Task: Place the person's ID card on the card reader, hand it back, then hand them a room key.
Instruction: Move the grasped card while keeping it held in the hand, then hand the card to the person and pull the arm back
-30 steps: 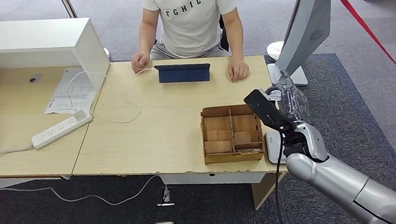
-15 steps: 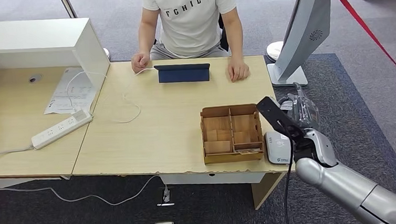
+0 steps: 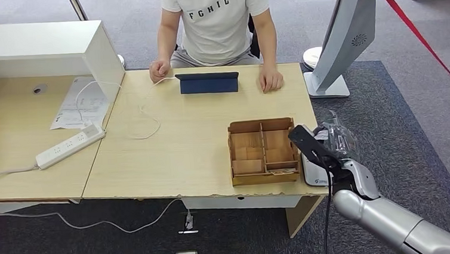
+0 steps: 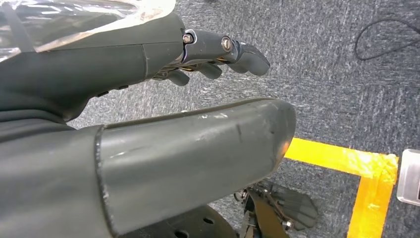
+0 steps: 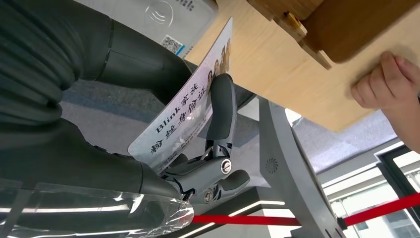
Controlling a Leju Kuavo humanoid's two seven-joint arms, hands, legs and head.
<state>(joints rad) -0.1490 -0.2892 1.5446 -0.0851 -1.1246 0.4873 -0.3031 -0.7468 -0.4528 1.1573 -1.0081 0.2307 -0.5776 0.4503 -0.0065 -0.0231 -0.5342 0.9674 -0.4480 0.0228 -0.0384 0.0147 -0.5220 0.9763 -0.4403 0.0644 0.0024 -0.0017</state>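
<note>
the thin white printed id card [image 5: 184,111] is pinched between the thick grey thumb and a dark finger of the right hand [image 5: 198,144], and it is still well above the flat white card reader [image 5: 163,17] at the near right corner of the pale wooden desk [image 3: 182,148]. from the head view the right hand [image 3: 331,143] is coming down toward the reader [image 3: 313,174], just beside the brown cardboard divided box [image 3: 264,151]. the card does not touch the reader's face yet.

so the first step, laying the card on the reader, looks in hand but not finished. giving the card back and passing a room key are both left to do. small flat pieces lie in the box's near compartment, too small to tell what they are.

the left hand [image 4: 148,124] hangs over grey carpet with its fingers apart and nothing in them. the person in a white t-shirt [image 3: 215,20] sits across the desk, both hands resting beside a dark blue folded tablet case [image 3: 207,82].
</note>
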